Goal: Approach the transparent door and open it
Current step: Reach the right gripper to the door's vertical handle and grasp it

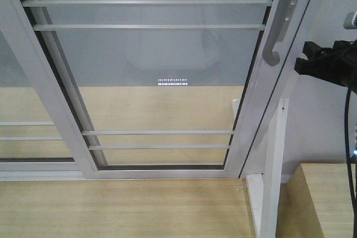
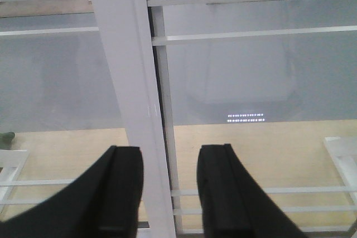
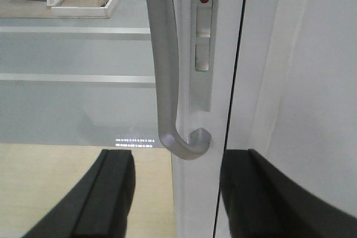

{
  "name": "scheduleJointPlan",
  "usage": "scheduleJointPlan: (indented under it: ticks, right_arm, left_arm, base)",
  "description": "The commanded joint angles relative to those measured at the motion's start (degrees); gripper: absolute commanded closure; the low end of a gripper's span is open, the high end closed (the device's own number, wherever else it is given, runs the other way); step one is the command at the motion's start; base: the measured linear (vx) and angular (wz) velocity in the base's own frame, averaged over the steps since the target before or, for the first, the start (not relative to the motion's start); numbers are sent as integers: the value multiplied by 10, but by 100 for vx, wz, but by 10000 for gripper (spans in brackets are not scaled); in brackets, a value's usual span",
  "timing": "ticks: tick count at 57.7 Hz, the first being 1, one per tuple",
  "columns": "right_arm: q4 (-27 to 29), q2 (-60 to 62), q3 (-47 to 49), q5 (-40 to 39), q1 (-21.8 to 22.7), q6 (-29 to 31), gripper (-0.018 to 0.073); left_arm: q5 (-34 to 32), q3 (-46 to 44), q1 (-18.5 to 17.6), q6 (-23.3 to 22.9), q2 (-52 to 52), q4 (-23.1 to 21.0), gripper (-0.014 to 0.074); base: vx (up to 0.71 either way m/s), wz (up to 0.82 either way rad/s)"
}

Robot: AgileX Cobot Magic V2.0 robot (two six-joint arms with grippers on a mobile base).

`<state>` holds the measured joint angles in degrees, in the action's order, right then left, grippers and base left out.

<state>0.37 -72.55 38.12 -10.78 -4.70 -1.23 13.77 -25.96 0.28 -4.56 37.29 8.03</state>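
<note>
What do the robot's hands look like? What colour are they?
Both are black. The left gripper has two thick matte black fingers with flat squared tips and curved outer edges. The right gripper has the same kind of black fingers. In the front view, the right arm's blocky black end has a thin black cable hanging by it.

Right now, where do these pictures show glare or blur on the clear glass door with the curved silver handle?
Front view: two rows of white light dots glare on the transparent door, whose frame looks tilted. Left wrist view: the same dots; the left gripper shows black fingers without detail. Right wrist view: the curved silver handle is sharp; the right gripper is equally dark.
</note>
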Motion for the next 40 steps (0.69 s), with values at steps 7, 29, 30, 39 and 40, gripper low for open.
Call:
scheduleJointPlan:
  ticks: [7, 29, 30, 39, 40]
  right_arm:
    - [-7, -74, 101, -54, -1, 0, 137]
    - [-9, -199, 239, -54, -1, -1, 137]
    - [-9, -204, 243, -54, -1, -1, 137]
    - [-9, -241, 282, -52, -1, -5, 137]
    - [-9, -244, 285, -52, -1, -5, 137]
  left_arm:
    - [-36, -20, -2, -5, 2, -1, 208]
    - [-26, -20, -2, -5, 2, -1, 208]
    - [-26, -20, -2, -5, 2, -1, 208]
    - [-26, -20, -2, -5, 2, -1, 208]
    - [-26, -20, -2, -5, 2, -1, 208]
  base:
    - [0, 0]
    - [0, 0]
    - [0, 0]
    - [0, 0]
    - [0, 0]
